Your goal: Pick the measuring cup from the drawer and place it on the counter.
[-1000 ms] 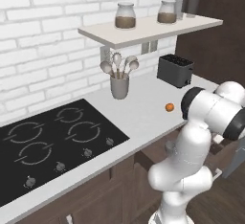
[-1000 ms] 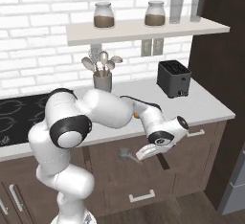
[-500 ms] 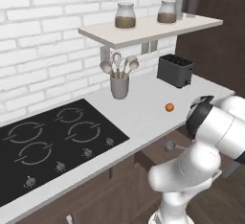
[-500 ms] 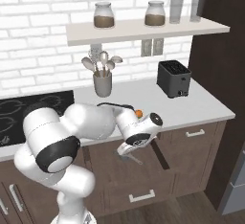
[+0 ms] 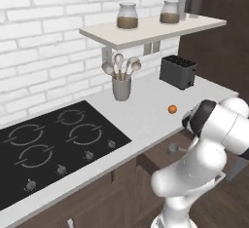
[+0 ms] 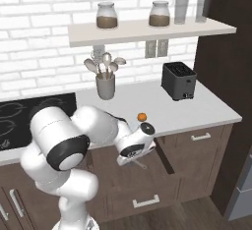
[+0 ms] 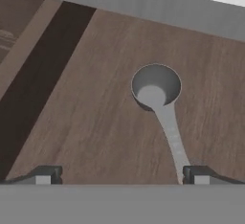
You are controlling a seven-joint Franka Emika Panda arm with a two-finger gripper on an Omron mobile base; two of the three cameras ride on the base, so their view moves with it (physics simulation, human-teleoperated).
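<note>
White arm (image 6: 93, 130) low over drawer (image 7: 95, 122)

Arm (image 6: 74, 145) glossy white, built of fat rounded links; dark, near-black bands at the joints, one broad black collar showing just right of the orange ball (image 5: 172, 108) on the counter. Hand (image 6: 135, 145) white with a round dark-ringed disc on its side, just below that ball. Gripper (image 7: 122, 176) ends in two small dark fingertips (image 7: 44, 174), each with a pale grey square pad.
</note>
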